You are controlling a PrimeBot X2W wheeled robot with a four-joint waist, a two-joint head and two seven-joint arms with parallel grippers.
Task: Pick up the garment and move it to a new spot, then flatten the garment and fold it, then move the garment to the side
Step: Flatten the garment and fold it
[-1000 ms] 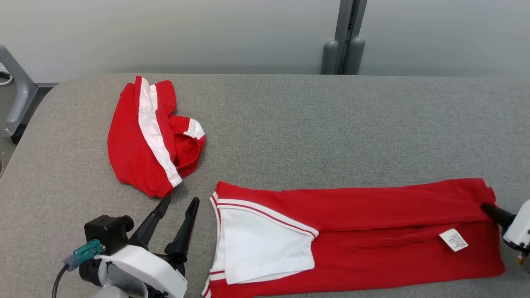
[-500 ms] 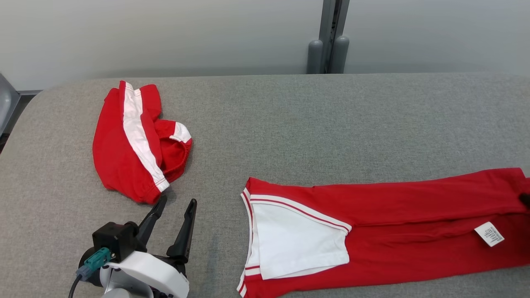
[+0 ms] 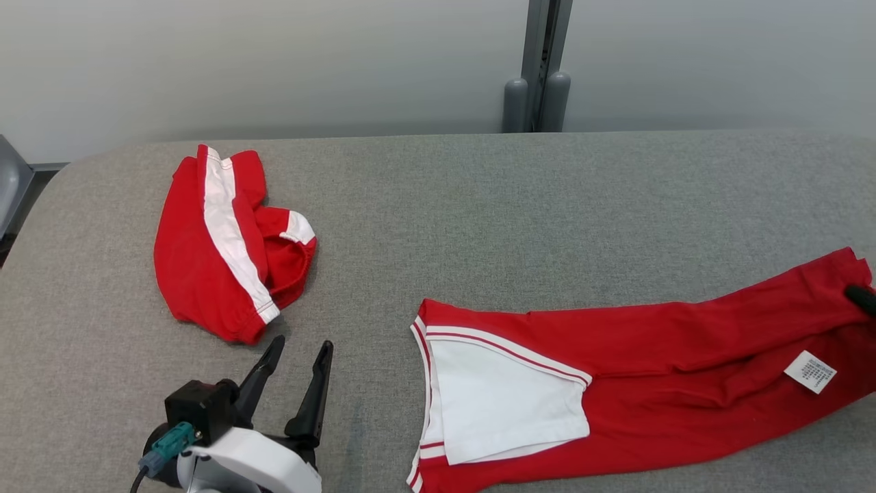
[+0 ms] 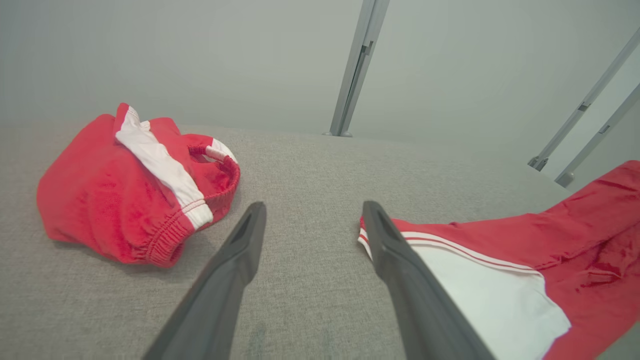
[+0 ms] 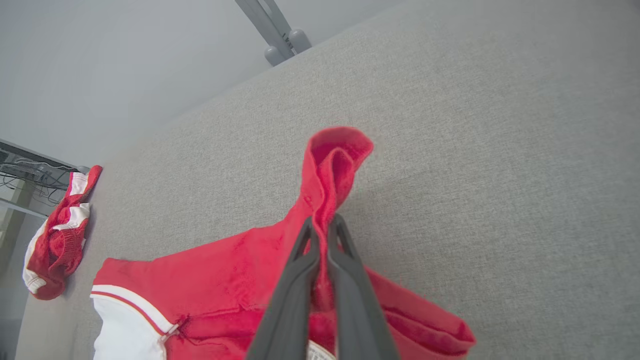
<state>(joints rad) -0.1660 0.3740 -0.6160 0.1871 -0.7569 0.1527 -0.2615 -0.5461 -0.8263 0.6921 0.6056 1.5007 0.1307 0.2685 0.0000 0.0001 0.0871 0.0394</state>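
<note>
1. Head view: two red-and-white pieces lie on the grey surface [image 3: 513, 219]. The garment [image 3: 650, 356] stretches long across the near right, its white panel at the left end and one white label [image 3: 809, 371] near the right end. A bunched bundle [image 3: 219, 253] sits far left, well apart from it. The left claw [image 3: 302, 343] is low left, fingers spread, holding nothing, its tips near the bundle's near edge. The right claw [image 3: 864, 298] shows as a dark tip on the garment's far right corner, at the frame's edge. The far half of the surface right of the bundle lies bare, back to one grey post [image 3: 540, 68].

2. Left wrist view: the left claw [image 4: 314, 207] is released, with bare surface between its two fingers. The bundle [image 4: 125, 190] lies off the left finger, and the garment's striped end [image 4: 500, 250] is partly behind the right one. Three slanting grey rails stand against the wall.

3. Right wrist view: here's the grip itself. The right claw [image 5: 322, 222] is clenched on a raised fold of the garment [image 5: 332, 165], red cloth peaking above the fingertips. Open surface [image 5: 475, 150] runs wide to the right. The bundle [image 5: 55, 240] is small at the frame's left.
</note>
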